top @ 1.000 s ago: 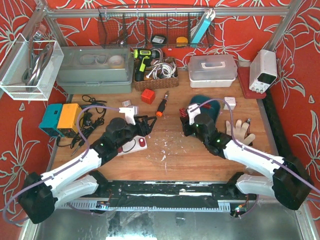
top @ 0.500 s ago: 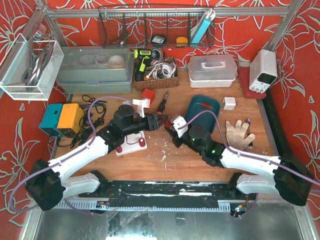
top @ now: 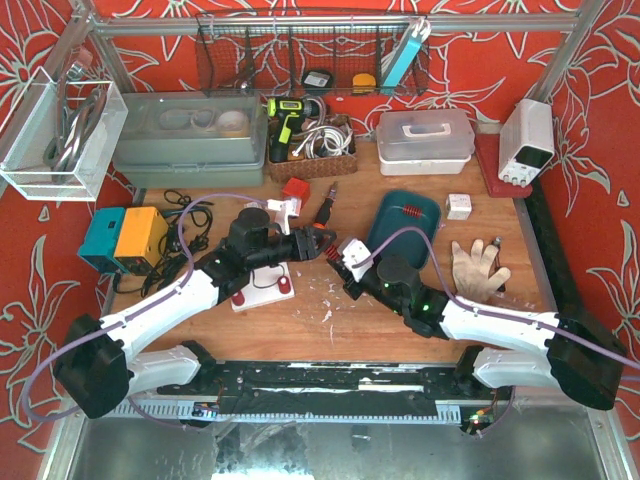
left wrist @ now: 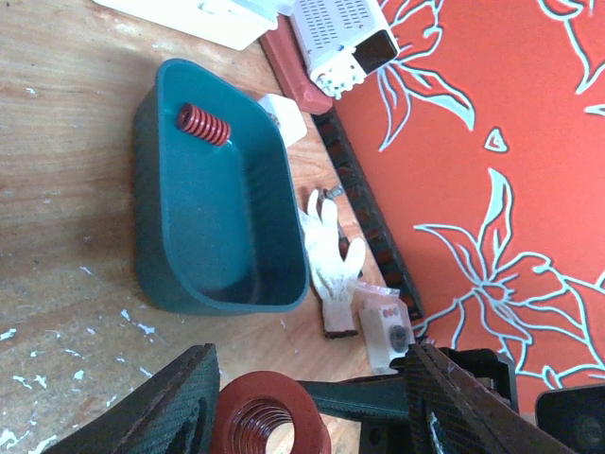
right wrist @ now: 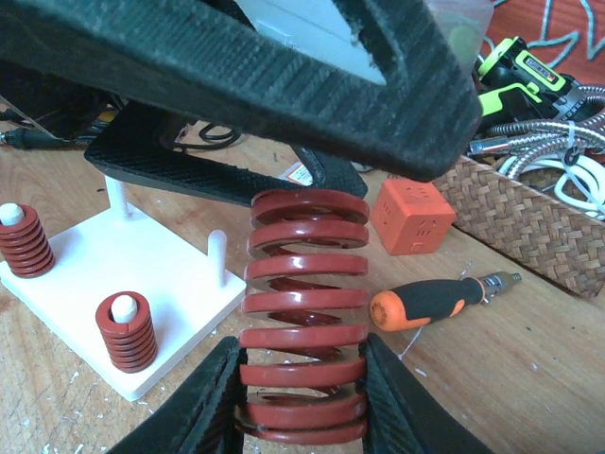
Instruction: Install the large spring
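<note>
My right gripper [right wrist: 302, 397] is shut on the large red spring [right wrist: 304, 312] and holds it level above the table, right of the white base plate [right wrist: 142, 270]. The plate carries two small red springs [right wrist: 126, 331] on pegs and two bare pegs [right wrist: 216, 251]. My left gripper [left wrist: 312, 407] is open; the spring's end [left wrist: 274, 416] sits between its fingers, next to one finger [left wrist: 180, 407]. From above, both grippers meet at the spring [top: 328, 250], with the plate [top: 262, 285] just left. A teal tray [top: 405, 215] holds another small red spring [left wrist: 201, 123].
An orange cube [right wrist: 416, 216] and an orange-handled screwdriver [right wrist: 435, 298] lie behind the spring. A wicker basket [right wrist: 529, 227] stands at the back. A work glove [top: 475, 265] lies right of the tray. A teal and orange box [top: 125, 238] with cables sits at the left.
The right gripper has come from the teal tray to the middle with the large spring. The left gripper has swung right from the plate and now brackets the spring's end.
</note>
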Motion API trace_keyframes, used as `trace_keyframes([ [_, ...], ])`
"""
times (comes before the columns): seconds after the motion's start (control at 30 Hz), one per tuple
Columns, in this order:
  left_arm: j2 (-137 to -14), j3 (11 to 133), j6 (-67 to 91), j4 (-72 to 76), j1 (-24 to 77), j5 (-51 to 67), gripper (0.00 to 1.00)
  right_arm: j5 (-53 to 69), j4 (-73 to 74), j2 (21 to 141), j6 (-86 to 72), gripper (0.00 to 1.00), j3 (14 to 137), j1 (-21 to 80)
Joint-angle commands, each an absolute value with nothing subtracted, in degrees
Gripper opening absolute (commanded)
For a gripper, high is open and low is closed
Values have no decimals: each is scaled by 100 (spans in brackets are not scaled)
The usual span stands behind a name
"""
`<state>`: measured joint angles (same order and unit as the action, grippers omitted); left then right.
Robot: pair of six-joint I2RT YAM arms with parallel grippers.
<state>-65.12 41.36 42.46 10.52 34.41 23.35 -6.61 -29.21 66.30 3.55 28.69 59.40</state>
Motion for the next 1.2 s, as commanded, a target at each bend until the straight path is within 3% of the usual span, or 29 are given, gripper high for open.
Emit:
trace_keyframes([
  [0.0, -6589, 4241, 4266, 852, 3450, 2636, 59, -881, -3516, 6527, 478, 0, 2834, 5989],
  [0.37, -6470, 4172, 4171, 787, 3367, 2327, 75, -927, -3561, 6503, 521, 0, 2806, 5994],
  [0.8, -6361, 3894, 4596, 1417, 3332, 2857, 47, -811, -3617, 6605, 544, 0, 2804, 6004],
  [0.97, -6324, 3800, 4706, 1630, 3327, 3031, 26, -762, -3612, 6659, 534, 1, 2812, 6004],
  [1.17, -6230, 3691, 4715, 1764, 3306, 3108, 4, -802, -3551, 6736, 491, 18, 2857, 6012],
])
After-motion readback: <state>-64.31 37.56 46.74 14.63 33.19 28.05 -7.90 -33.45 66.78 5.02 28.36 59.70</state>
